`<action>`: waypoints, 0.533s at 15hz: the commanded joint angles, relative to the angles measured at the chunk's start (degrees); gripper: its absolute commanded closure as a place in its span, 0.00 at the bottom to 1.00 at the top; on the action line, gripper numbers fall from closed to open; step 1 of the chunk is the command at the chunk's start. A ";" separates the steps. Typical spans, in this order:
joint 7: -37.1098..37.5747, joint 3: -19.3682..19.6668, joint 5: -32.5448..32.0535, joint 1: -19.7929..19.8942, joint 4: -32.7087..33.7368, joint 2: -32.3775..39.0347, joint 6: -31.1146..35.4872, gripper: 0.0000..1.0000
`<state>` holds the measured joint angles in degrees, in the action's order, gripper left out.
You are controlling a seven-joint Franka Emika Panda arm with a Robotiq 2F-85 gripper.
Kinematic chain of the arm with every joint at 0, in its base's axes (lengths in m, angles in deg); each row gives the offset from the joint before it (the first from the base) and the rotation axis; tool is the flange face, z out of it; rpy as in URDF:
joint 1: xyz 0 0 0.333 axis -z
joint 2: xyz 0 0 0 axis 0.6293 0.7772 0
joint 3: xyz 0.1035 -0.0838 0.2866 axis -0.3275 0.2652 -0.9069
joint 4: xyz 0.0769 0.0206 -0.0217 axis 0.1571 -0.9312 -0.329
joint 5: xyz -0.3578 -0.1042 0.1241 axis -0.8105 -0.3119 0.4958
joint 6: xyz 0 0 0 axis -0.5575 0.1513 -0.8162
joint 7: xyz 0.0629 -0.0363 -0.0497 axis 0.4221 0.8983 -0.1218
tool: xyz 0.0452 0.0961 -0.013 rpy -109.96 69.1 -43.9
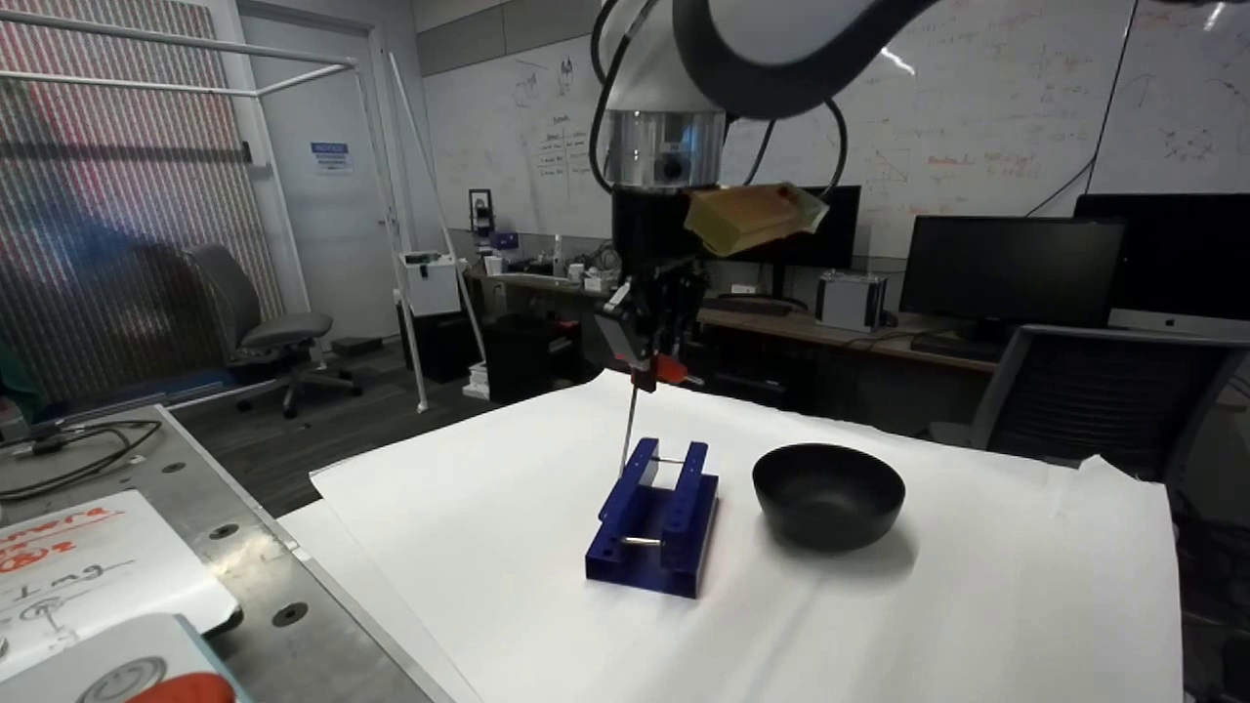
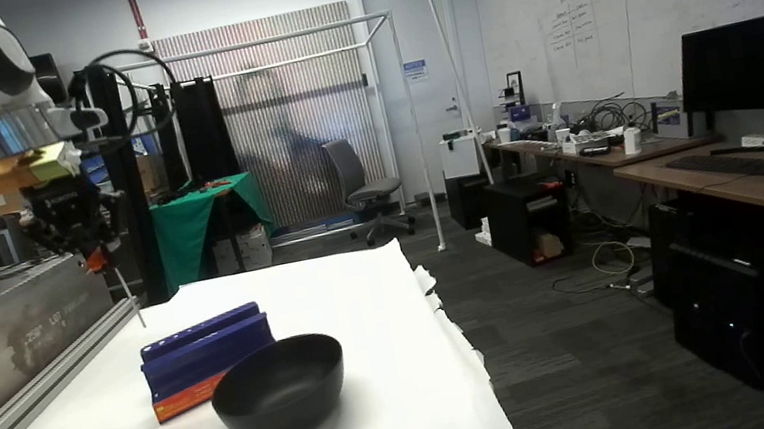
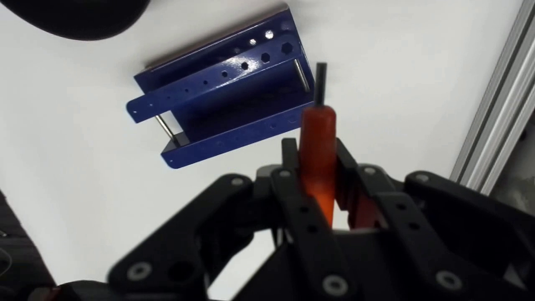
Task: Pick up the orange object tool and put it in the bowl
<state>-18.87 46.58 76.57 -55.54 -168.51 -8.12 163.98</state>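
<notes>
The orange tool has an orange handle [image 3: 318,133] and a thin metal shaft. My gripper [image 3: 317,156] is shut on the handle, with a finger on each side. In both exterior views the gripper [image 1: 646,373] [image 2: 96,253] is above the table, and the shaft points down and slightly tilted beside the blue rack. The orange handle shows partly in both exterior views [image 1: 669,368] [image 2: 95,261]. The black bowl [image 1: 828,522] [image 2: 284,414] stands upright on the table, on the far side of the rack from the tool. Part of the bowl [image 3: 83,21] shows at the wrist view's top left.
The dark blue slotted rack [image 1: 635,576] [image 2: 211,359] [image 3: 221,83] stands between the tool and the bowl. A white sheet [image 1: 469,547] covers the table. A metal bench edge [image 1: 293,557] [image 2: 33,417] runs along one side. Desks and monitors [image 1: 1011,273] stand behind.
</notes>
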 commanded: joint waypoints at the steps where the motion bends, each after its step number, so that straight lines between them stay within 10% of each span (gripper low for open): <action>1: 7.49 1.29 -6.71 -0.15 2.38 -4.17 -9.44 0.87; 8: 12.92 5.07 -13.96 5.01 5.40 2.45 -23.77 0.87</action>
<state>-9.39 50.33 65.76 -51.86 -166.23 -10.32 143.94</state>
